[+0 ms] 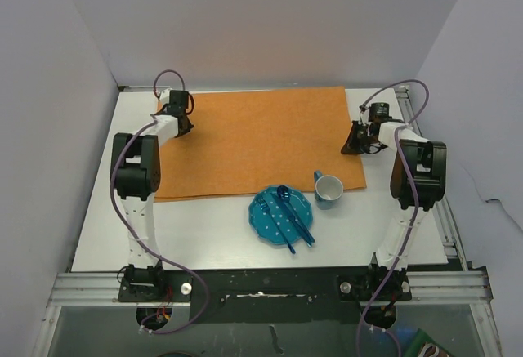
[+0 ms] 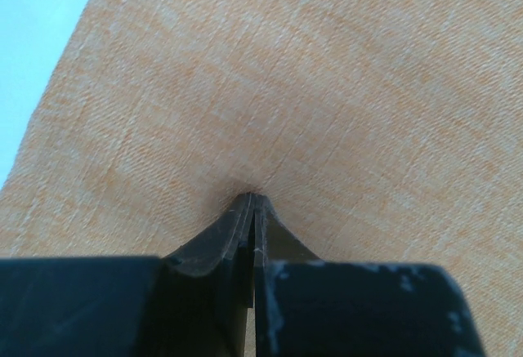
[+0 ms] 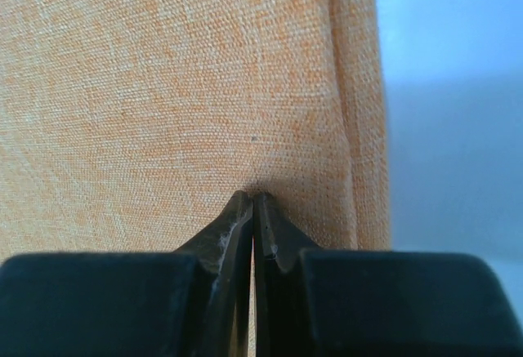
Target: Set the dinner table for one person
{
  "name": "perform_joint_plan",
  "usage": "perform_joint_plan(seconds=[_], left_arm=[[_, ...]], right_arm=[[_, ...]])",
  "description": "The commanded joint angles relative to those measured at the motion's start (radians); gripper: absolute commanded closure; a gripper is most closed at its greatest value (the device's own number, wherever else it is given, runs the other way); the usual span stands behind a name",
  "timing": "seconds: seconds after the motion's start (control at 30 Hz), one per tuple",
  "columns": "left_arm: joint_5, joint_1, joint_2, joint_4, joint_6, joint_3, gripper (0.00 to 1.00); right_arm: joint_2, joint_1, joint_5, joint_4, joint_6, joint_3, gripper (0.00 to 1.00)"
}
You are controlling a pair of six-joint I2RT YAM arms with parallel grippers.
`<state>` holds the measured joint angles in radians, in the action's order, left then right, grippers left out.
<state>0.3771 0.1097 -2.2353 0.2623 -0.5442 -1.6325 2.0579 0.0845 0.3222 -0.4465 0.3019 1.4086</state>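
The white dinner table [image 1: 204,238] carries an orange cloth [image 1: 261,140] spread flat across its far half. My left gripper [image 1: 185,125] is at the cloth's left edge. In the left wrist view it [image 2: 252,198] is shut, its tips pinching the cloth [image 2: 286,87], with faint creases running to them. My right gripper [image 1: 354,140] is at the cloth's right edge. In the right wrist view it [image 3: 254,197] is shut with its tips on the cloth [image 3: 163,87], just inside the hem.
A blue dotted plate [image 1: 268,225] with a blue fork [image 1: 270,216] and a blue spoon [image 1: 292,210] on it lies on the table in front of the cloth. A light blue mug [image 1: 328,189] stands at the cloth's near right corner. White walls enclose the table.
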Motion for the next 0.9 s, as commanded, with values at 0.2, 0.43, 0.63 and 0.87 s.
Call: perform_joint_plan(seconds=[0.2,0.43,0.63,0.87], left_arm=[[0.102,0.002,0.146,0.066,0.01,0.117,1.0],[0.126,0.048,0.179,0.051,0.047,0.102,1.0],[0.328,0.176,0.216,0.137,0.052,0.037,1.0],[0.354,0.261,0.276,0.251,0.053,-0.03,1.0]], right_arm=[[-0.073,0.017,-0.225,-0.115,-0.013,-0.138,1.0],[-0.181,0.015,-0.192,-0.084,-0.019,-0.195,1.0],[-0.248,-0.019,-0.242,-0.144,0.006,-0.131,0.89],[-0.408,-0.124,-0.338,-0.18,0.002,-0.136,0.42]])
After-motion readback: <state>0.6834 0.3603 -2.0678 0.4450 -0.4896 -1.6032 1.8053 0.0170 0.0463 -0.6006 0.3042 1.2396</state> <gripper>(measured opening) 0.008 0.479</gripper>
